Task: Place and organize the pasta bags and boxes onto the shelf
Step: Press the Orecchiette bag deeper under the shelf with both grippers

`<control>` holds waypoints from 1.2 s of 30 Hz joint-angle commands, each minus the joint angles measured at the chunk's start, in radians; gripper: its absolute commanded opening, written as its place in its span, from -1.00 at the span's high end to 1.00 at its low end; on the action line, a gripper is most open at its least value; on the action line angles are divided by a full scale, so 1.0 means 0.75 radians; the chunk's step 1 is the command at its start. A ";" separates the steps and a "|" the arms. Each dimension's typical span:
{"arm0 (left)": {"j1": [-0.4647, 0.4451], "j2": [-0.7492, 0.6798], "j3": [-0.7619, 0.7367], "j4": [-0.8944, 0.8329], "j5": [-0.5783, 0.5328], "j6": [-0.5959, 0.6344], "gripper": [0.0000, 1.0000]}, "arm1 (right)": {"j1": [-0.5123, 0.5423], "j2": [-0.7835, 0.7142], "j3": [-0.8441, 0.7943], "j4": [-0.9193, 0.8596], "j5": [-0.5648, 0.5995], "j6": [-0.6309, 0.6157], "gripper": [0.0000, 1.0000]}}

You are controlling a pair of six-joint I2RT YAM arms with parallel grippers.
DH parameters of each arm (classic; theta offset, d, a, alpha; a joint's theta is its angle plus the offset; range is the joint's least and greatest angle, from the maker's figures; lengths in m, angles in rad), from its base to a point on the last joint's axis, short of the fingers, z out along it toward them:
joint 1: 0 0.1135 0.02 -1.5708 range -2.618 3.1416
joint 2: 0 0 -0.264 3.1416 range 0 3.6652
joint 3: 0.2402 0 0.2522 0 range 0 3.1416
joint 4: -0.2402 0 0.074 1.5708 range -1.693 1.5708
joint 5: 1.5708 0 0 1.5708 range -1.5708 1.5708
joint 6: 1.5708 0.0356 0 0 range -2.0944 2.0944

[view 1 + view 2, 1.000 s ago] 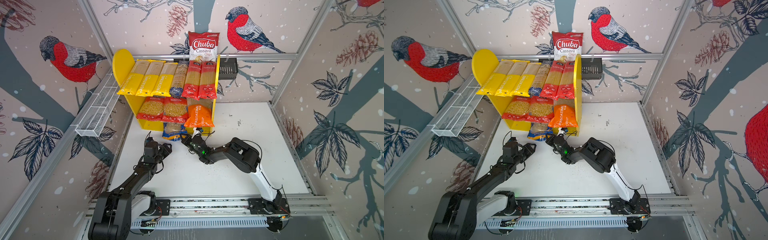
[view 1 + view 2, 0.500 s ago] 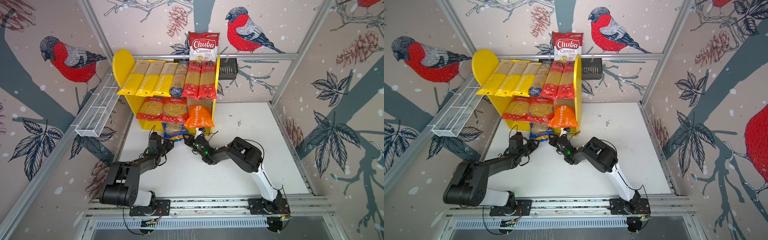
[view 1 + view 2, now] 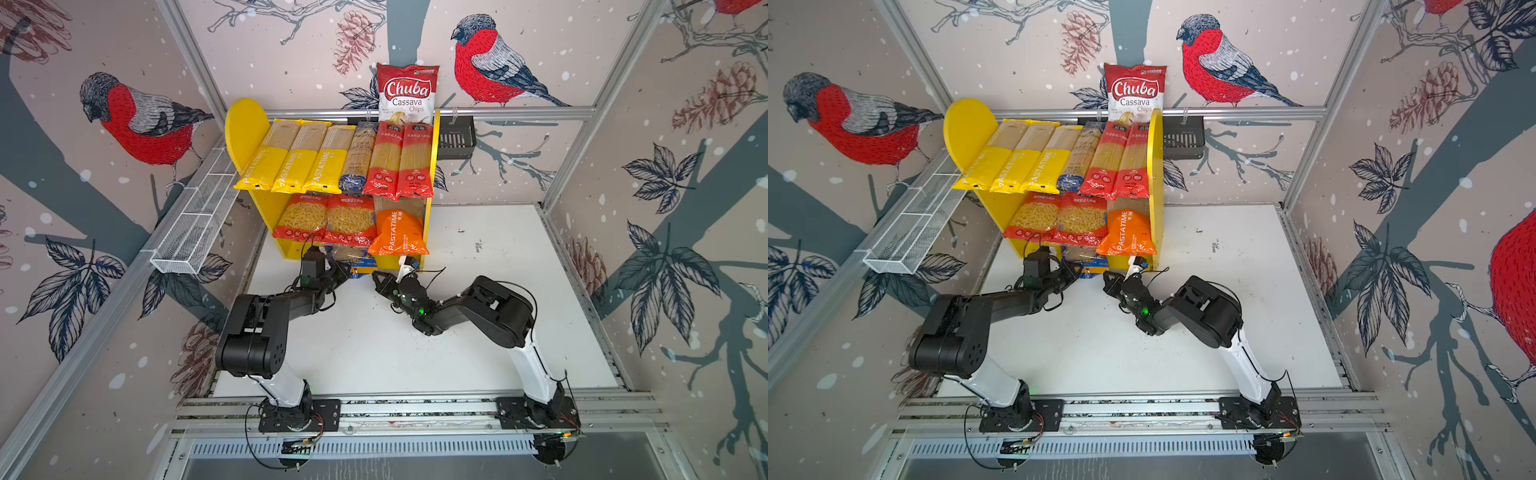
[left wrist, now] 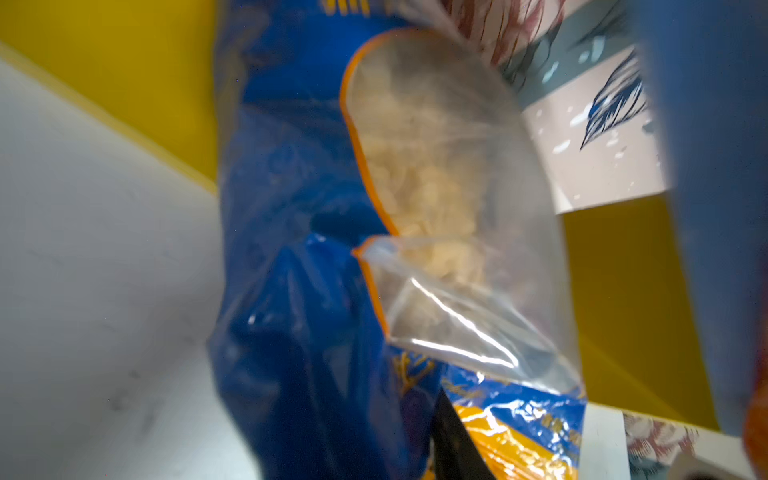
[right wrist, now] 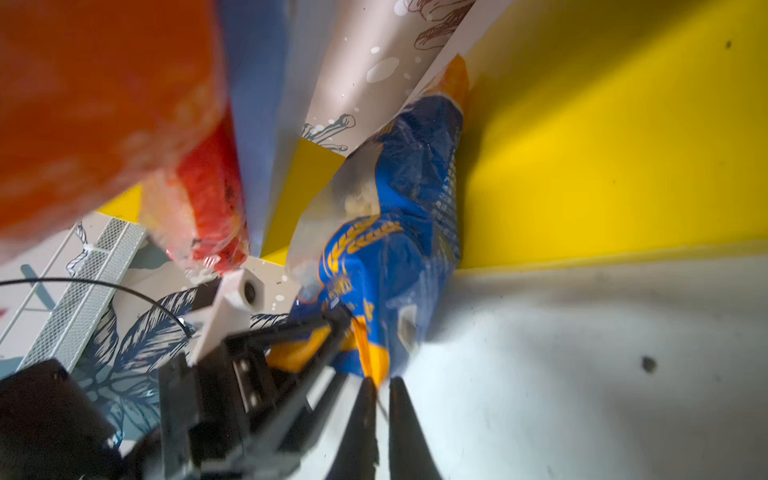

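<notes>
So the right hand (image 5: pixel 381 384) has its two dark fingers pinched nearly together on the orange bottom seam of the blue and orange bag (image 5: pixel 399 232). That bag lies on the yellow bottom board of the shelf, its near end toward the white table (image 5: pixel 582 353). The left hand (image 5: pixel 347 322) is on the same end of the bag, an orange corner caught between its fingers, and blurry up close an orange bag (image 5: pixel 91 104) and a red bag (image 5: pixel 212 187) stick out past the blue board (image 5: pixel 253 104).
</notes>
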 commanded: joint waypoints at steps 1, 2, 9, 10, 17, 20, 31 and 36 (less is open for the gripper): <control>0.017 -0.105 -0.022 -0.024 -0.110 0.047 0.34 | 0.012 -0.020 -0.031 0.011 -0.018 0.019 0.76; 0.017 -0.144 -0.040 -0.052 -0.132 0.049 0.33 | 0.016 -0.017 -0.038 0.008 -0.025 0.026 0.72; 0.025 -0.284 -0.154 -0.179 -0.201 0.000 0.09 | -0.008 -0.017 -0.039 0.010 -0.105 0.072 0.27; 0.024 -0.300 -0.160 -0.182 -0.178 -0.007 0.03 | -0.015 -0.025 -0.036 0.008 -0.129 0.077 0.20; 0.136 -0.416 -0.282 -0.020 -0.098 -0.104 -0.35 | -0.057 -0.034 0.067 -0.169 -0.314 0.130 -0.17; 0.137 -0.361 -0.239 0.019 -0.014 -0.098 -0.38 | -0.071 0.011 0.168 -0.279 -0.375 0.131 -0.18; 0.154 -0.095 -0.146 0.071 0.073 -0.126 -0.10 | -0.048 0.081 0.246 -0.300 -0.377 0.189 0.75; 0.188 -0.057 -0.149 0.095 0.066 -0.149 0.08 | -0.021 0.103 0.226 -0.297 -0.418 0.213 1.00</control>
